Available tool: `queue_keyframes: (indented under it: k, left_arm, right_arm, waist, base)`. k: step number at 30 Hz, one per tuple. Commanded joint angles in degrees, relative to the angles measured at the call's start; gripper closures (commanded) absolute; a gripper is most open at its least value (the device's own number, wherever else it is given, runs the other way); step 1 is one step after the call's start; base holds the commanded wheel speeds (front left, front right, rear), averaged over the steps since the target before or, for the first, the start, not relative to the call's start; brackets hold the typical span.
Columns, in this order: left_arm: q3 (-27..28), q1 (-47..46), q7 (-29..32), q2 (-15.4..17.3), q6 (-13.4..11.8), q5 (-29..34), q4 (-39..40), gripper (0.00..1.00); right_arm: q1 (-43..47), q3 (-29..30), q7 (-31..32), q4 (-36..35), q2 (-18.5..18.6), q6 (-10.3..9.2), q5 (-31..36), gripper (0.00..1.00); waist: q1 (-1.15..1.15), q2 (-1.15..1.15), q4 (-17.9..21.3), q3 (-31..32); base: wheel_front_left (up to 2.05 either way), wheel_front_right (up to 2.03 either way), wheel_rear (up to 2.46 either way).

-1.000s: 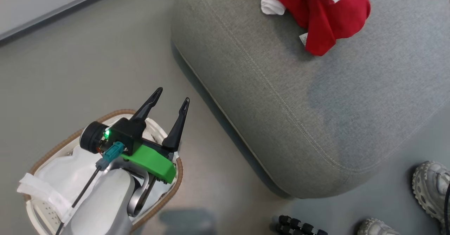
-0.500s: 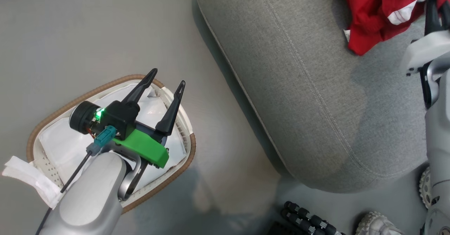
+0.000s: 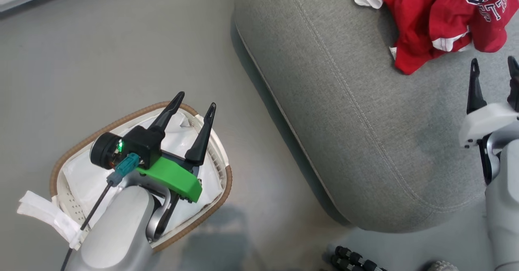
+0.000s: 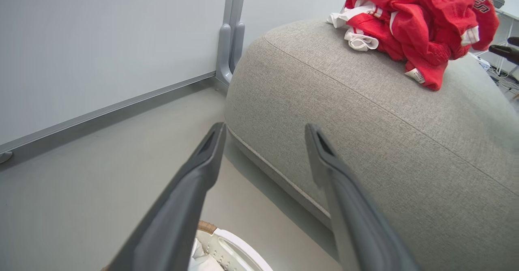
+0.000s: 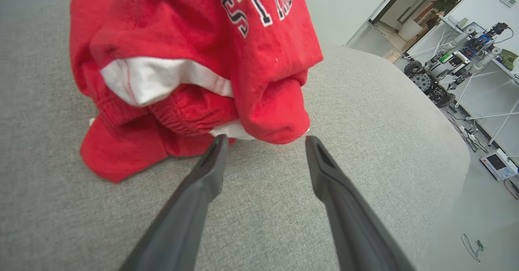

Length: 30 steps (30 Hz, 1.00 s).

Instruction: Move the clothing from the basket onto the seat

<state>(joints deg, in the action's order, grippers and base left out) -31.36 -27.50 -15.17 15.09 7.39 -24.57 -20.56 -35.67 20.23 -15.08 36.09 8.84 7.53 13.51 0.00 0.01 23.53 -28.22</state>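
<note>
While the frame's top edge cuts off part of the clothing (image 3: 438, 15), the crumpled red garment lies on the far end of the seat (image 3: 365, 133), well apart from the basket (image 3: 229, 179) on the floor (image 3: 121, 52). Its white lettering is folded over and only partly legible. White trim shows among the creases, and a white band pokes out at one side. The left arm and left gripper (image 3: 197, 100) hide much of the basket, whose visible inside shows a white liner (image 3: 81, 177), one strip draped over the rim. That gripper's jaws stand apart, empty, above the basket. The right gripper (image 3: 493, 60), one finger clipped by the frame edge, hovers over the seat just short of the clothing, jaws spread and holding nothing. Dark ridged objects (image 3: 352, 261) at the bottom edge are too cut off to identify.
</note>
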Motion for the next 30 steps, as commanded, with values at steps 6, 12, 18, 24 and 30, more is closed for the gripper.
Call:
queue_keyframes:
  k: [6, 12, 18, 24, 30]
  left_arm:
    - [3.0, 4.0, 0.0, -2.4, 0.2, 0.8, -0.1, 0.00]
    - [6.8, 7.4, 0.0, -4.2, 0.2, 1.9, -0.3, 0.00]
    - [12.5, 9.9, 0.0, -5.9, 0.2, 3.5, -0.9, 0.00]
    - [20.1, 12.0, 0.0, -8.1, 0.0, 6.8, -1.7, 0.00]
    - [25.8, 14.3, 0.0, -9.7, 0.0, 10.1, -2.9, 0.00]
  right_arm:
    - [8.5, -3.0, -0.1, -6.8, -1.3, -0.08, -3.1, 0.00]
    - [10.9, -7.6, -0.1, -11.5, -3.3, -0.08, -7.4, 0.00]
    - [11.0, -13.8, -0.1, -14.1, -4.8, -0.08, -10.9, 0.00]
    - [10.9, -18.4, -0.1, -13.9, -5.7, -0.08, -13.1, 0.00]
    - [12.1, -21.7, -0.1, -13.1, -5.7, -0.08, -16.9, 0.00]
  waist:
    - [0.00, -0.01, -1.9, 7.1]
    - [0.00, -0.01, -5.0, 10.4]
    - [0.00, -0.01, -10.1, 12.7]
    - [0.00, -0.01, -15.6, 14.3]
    - [0.00, -0.01, -19.9, 16.0]
  base:
    - [0.00, 0.00, 0.00]
    - [0.00, 0.00, 0.00]
    - [0.00, 0.00, 0.00]
    - [0.00, 0.00, 0.00]
    - [0.00, 0.00, 0.00]
